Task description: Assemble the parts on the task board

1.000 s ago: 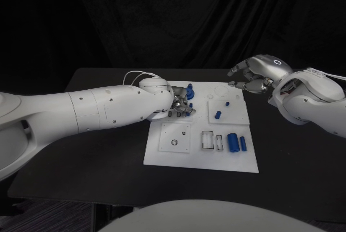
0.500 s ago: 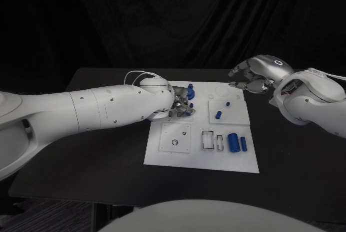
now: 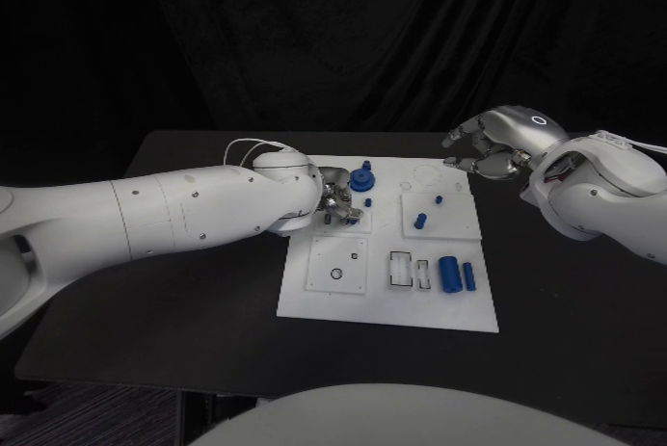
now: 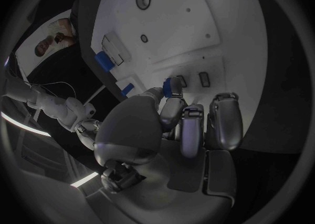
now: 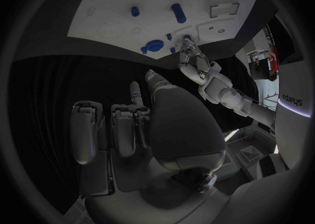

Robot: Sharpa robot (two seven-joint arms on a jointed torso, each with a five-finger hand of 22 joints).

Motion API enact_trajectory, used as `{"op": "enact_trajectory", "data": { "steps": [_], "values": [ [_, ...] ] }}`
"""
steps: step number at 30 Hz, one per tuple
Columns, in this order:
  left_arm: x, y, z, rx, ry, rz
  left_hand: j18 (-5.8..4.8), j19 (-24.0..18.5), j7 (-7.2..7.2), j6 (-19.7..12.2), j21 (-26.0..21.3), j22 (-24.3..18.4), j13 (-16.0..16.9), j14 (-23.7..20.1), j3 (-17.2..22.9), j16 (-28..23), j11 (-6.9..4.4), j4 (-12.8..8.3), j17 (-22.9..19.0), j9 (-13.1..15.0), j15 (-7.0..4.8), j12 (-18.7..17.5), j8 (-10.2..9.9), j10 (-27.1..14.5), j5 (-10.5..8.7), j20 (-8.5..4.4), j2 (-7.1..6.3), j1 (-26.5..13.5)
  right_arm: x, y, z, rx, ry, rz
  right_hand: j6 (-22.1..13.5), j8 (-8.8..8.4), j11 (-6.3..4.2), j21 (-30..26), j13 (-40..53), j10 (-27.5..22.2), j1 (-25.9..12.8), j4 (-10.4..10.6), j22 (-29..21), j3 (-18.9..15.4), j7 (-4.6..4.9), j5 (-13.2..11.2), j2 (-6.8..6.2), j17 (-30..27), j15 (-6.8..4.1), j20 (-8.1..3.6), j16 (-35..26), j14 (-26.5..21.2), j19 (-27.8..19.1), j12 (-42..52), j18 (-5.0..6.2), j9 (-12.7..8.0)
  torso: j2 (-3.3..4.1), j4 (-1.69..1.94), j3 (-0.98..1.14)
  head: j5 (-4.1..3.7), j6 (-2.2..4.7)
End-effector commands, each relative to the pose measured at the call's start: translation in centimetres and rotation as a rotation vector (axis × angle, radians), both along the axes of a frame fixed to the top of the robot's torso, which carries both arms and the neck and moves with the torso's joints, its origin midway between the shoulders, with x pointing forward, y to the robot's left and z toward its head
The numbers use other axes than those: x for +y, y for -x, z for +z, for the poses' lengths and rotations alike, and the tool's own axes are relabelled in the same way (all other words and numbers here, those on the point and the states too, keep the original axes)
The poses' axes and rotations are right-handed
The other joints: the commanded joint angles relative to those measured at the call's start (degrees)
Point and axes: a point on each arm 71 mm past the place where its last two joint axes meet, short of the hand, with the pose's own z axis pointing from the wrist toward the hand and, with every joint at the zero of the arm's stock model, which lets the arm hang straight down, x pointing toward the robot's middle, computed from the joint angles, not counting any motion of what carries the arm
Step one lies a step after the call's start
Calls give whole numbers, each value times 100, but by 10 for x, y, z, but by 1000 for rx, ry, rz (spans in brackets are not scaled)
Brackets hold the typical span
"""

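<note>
The white task board (image 3: 364,301) lies mid-table. My left hand (image 3: 333,207) hovers low over its far-left tile, fingers curled. In the left wrist view the thumb and a fingertip (image 4: 172,109) pinch a small blue part (image 4: 172,86) just above two little slots (image 4: 205,79). A round blue part with a peg (image 3: 361,180) stands just beyond that hand. A large blue cylinder (image 3: 449,273) and a slim one (image 3: 470,275) lie near the board's right edge. My right hand (image 3: 490,145) hangs above the far right corner, fingers curled, holding nothing.
Two small blue pegs (image 3: 420,218) (image 3: 438,199) stand in the right tile. Black rings (image 3: 338,273) sit on the near-left tile beside rectangular slots (image 3: 400,270). Bare black table (image 3: 208,311) surrounds the board. A thin white cable (image 3: 257,144) loops at my left wrist.
My left hand has drawn back a little to the left, uncovering the round blue part beyond it. The right hand has stayed in place.
</note>
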Motion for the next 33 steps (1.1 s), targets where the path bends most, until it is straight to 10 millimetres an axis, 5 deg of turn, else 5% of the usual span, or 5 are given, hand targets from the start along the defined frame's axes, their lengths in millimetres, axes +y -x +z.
{"op": "enact_trajectory", "data": {
  "steps": [1,6,16,33],
  "values": [
    [4,1,2,-26,27,10,25,-33,-26,72,-34,11,2950,613,275,15,-208,-104,1509,44,6,908,-32,673,8,-3,-104,-38,-2,0,-1,8,3,-21,29,4,45,-26,1509,587,4,-24,1366,-5,4,20,31,1510,46,26,17,605,365,15,17,-4,0,-5,-9,18,0],
    [12,1,2,-26,25,27,26,-30,-25,118,-48,23,2943,613,585,15,-211,-112,1509,130,8,899,-78,671,-18,-3,-232,-164,-3,0,-1,9,5,-22,31,3,45,-21,1509,587,5,-26,1368,-4,4,20,31,1510,45,26,17,605,368,15,16,-5,-3,-2,-13,27,0],
    [17,2,3,-32,28,42,29,-38,-21,123,-63,15,2928,613,709,15,-208,-119,1509,163,10,881,-105,663,-55,-2,-254,-216,-2,-1,-3,15,8,-21,33,1,45,-26,1509,587,5,-28,1366,-4,4,20,32,1510,45,26,17,605,365,15,17,-5,-10,20,-4,24,0],
    [19,0,2,-36,23,57,39,-63,-9,123,-99,-22,2887,613,840,15,-199,-111,1509,193,16,834,-145,639,-94,2,-248,-293,-2,-1,-4,23,12,-23,39,-4,44,-51,1509,587,10,-39,1357,-1,4,20,33,1510,45,26,17,605,351,15,24,-7,3,-11,-6,42,0]
  ]
}}
